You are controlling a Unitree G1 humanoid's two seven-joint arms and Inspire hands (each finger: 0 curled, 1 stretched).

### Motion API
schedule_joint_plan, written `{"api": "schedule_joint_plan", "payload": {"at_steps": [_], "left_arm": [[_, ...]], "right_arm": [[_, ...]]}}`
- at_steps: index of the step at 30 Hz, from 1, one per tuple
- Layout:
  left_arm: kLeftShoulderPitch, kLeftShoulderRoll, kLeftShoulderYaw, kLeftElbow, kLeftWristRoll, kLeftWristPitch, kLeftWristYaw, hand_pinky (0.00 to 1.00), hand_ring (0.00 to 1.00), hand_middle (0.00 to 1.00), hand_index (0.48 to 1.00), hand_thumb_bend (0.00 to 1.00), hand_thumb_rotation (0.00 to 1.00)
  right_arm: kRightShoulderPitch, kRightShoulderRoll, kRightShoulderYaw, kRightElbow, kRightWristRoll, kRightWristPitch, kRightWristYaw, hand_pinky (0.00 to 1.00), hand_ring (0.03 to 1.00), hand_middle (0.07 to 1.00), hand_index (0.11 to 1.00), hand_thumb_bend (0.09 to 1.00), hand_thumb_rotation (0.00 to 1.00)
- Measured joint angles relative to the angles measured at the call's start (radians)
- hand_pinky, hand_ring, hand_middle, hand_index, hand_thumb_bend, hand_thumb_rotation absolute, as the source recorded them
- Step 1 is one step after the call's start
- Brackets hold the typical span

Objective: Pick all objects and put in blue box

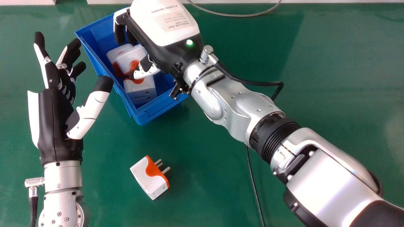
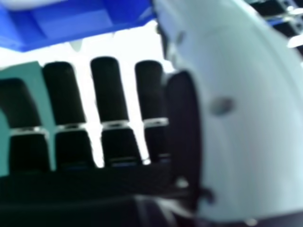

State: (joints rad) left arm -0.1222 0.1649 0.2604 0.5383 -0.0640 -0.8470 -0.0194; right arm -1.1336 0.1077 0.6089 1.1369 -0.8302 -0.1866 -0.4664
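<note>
Head view, from the left: the left hand [image 1: 56, 97] hangs over the green tabletop [image 1: 104, 176] beside the blue box [image 1: 148, 112], fingers loosely spread and thumb held wide, gripping nothing; parked there, it leaves the box mouth free for the other arm. The box sits askew, its near corner towards the robot, probably close enough that either hand could drop things in with little travel. Inside, white-and-orange adapters [image 1: 140, 90] lie bunched together; how many is hard to say, since fingers and thumb cover part of them. One more, the loose adapter [image 1: 150, 178], rests on its side on the tabletop, nearer the robot than the box and well apart from it, prongs pointing away to the right, so its plain white body offers the likelier hold. Farthest right, the right hand [image 1: 161, 31] leans over the box's far side, palm down, fingers and thumb dipping in; the right hand view shows those fingers nearly straight and side by side with gaps between, pinching nothing, which suits letting go low over the pile. Lifting clear of the rim and going for the loose adapter would be the sensible next move.
</note>
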Motion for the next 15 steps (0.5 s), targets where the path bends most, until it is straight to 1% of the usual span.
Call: {"api": "schedule_joint_plan", "payload": {"at_steps": [1,3,6,9,10,11,12,13,15], "left_arm": [[0.000,0.000,0.000,0.000,-0.003,0.000,-0.002,0.88,0.92,0.91,0.902,0.86,0.57],[0.001,-0.001,-0.001,-0.001,-0.016,0.000,-0.005,0.89,0.92,0.92,0.907,0.87,0.57],[0.005,-0.001,-0.002,-0.005,-0.027,0.001,-0.015,0.89,0.92,0.92,0.907,0.88,0.57],[0.010,-0.002,-0.003,-0.006,-0.040,0.001,-0.029,0.89,0.93,0.92,0.908,0.87,0.56],[0.011,-0.003,-0.003,-0.007,-0.046,0.002,-0.034,0.90,0.93,0.92,0.909,0.87,0.56],[0.012,-0.003,-0.003,-0.007,-0.050,0.002,-0.036,0.90,0.93,0.92,0.910,0.88,0.56],[0.013,-0.003,-0.003,-0.008,-0.055,0.003,-0.040,0.90,0.93,0.92,0.912,0.88,0.56],[0.013,-0.004,-0.003,-0.008,-0.056,0.004,-0.041,0.90,0.93,0.93,0.913,0.88,0.56],[0.014,-0.004,-0.003,-0.008,-0.056,0.009,-0.046,0.90,0.94,0.93,0.917,0.87,0.54]], "right_arm": [[0.000,-0.002,0.001,-0.015,-0.001,0.005,0.000,0.96,0.985,0.988,0.982,0.989,0.27],[0.002,-0.008,0.002,-0.049,-0.001,0.006,0.000,0.99,0.995,0.997,0.995,0.998,0.28],[0.013,-0.021,0.002,-0.110,-0.001,0.003,0.000,1.00,0.999,1.000,0.999,1.000,0.30],[0.041,-0.042,0.002,-0.201,-0.003,0.008,0.002,1.00,1.000,1.000,1.000,1.000,0.31],[0.062,-0.055,0.001,-0.259,-0.004,0.018,0.014,1.00,1.000,1.000,1.000,1.000,0.31],[0.077,-0.064,-0.001,-0.299,-0.004,0.027,0.025,1.00,1.000,1.000,1.000,1.000,0.31],[0.114,-0.084,-0.007,-0.397,-0.004,0.050,0.064,1.00,1.000,1.000,1.000,1.000,0.32],[0.130,-0.093,-0.009,-0.438,-0.005,0.062,0.082,1.00,1.000,1.000,1.000,1.000,0.32],[0.187,-0.121,-0.016,-0.578,-0.006,0.119,0.171,1.00,1.000,1.000,1.000,1.000,0.33]]}}
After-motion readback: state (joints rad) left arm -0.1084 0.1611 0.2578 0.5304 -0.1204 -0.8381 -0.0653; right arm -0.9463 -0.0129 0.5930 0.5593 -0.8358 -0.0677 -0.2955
